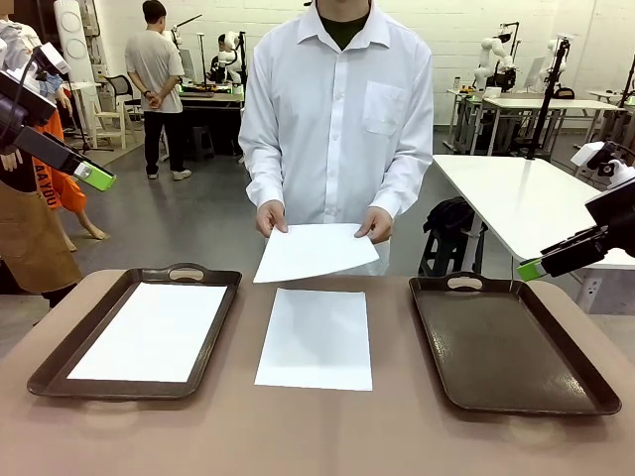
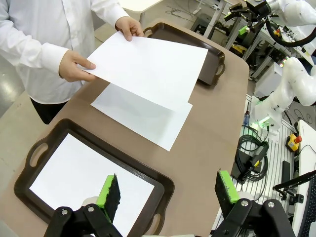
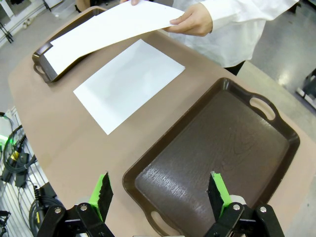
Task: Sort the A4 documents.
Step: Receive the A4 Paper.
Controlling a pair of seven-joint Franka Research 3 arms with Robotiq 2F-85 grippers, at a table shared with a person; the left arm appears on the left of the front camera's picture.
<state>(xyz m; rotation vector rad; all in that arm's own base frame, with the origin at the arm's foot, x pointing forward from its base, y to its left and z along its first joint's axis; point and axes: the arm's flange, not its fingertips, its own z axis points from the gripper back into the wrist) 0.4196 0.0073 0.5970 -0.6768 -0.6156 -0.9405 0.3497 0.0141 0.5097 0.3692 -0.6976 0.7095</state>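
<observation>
Front view: a person (image 1: 337, 129) holds a sheet over the surface (image 1: 317, 436).
The held sheet (image 1: 316, 251) hangs above the far edge; a flat sheet (image 1: 316, 339) lies between the trays. The left tray (image 1: 84, 332) holds a third sheet (image 1: 149, 332); the right tray (image 1: 506, 347) is bare. The left pincer (image 2: 168, 190) and right pincer (image 3: 160, 190) hover spread, pinching nothing. This looks like the person still setting out the sheets: for now, both pincers should stay still and open.

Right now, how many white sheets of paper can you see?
3. One sheet lies in the left tray, a second sheet lies flat on the table at the middle, and a third sheet is held above it by the person. Sheets stacked underneath could be hidden.
</observation>
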